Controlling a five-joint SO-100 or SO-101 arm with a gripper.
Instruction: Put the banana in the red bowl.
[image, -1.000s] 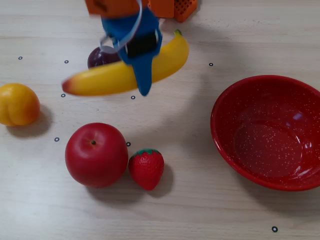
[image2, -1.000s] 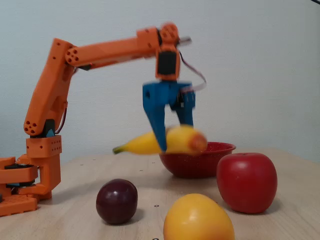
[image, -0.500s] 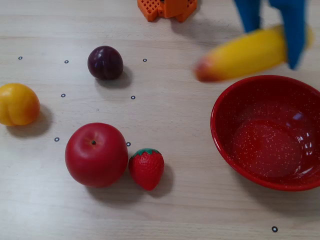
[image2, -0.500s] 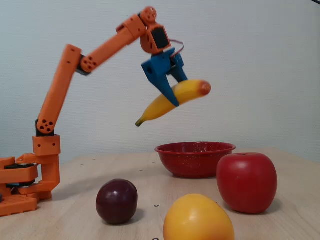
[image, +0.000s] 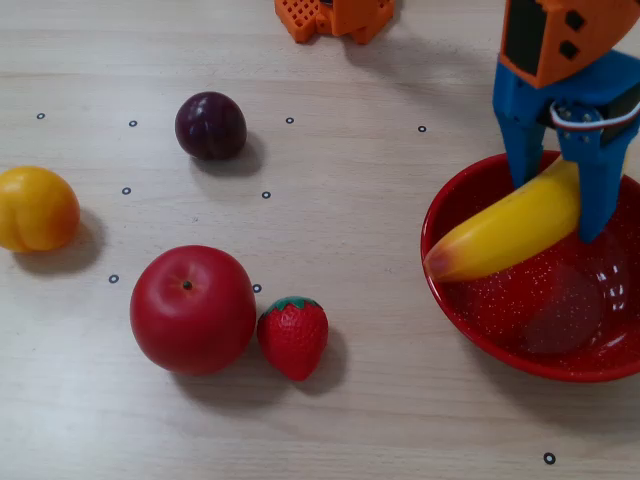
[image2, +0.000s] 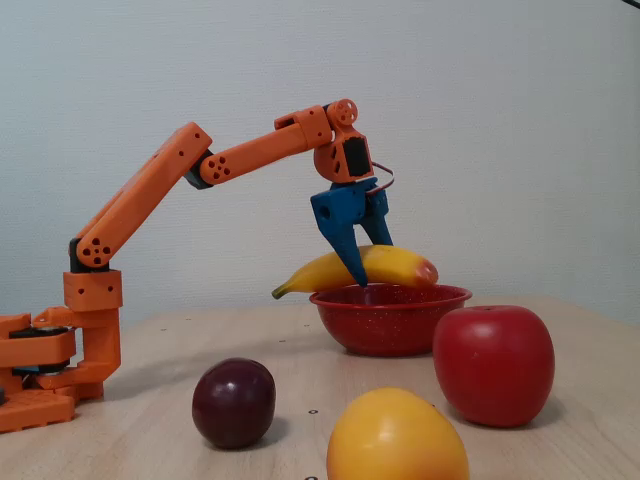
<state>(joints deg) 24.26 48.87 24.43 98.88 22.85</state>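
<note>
Fixed view from above: the blue gripper (image: 562, 215) hangs over the red bowl (image: 470, 318), its two fingers (image: 520, 150) clamped on either side of the banana (image: 505, 232). The banana lies across the bowl's opening, its orange-red end pointing toward 8 o'clock over the near-left rim and its other end hidden behind the fingers. Whether it touches the bowl cannot be told from above. Outside the bowl, toward 9 o'clock, stand a red apple (image: 192, 309) and, just beside it at its 4 o'clock, a strawberry (image: 294, 336). A dark plum (image: 210, 125) sits toward 10 o'clock, and an orange-yellow fruit (image: 35, 208) lies near the picture's left edge.

Fixed view from the side: the orange arm (image2: 190, 180) reaches from its base at the left to the bowl (image2: 390, 320). The banana (image2: 320, 275) is held just above the rim, nearly level, its green stem tip jutting toward 9 o'clock. The plum (image2: 233, 402), fruit (image2: 397, 438) and apple (image2: 493, 365) stand in the foreground on the wooden table (image2: 160, 430).
</note>
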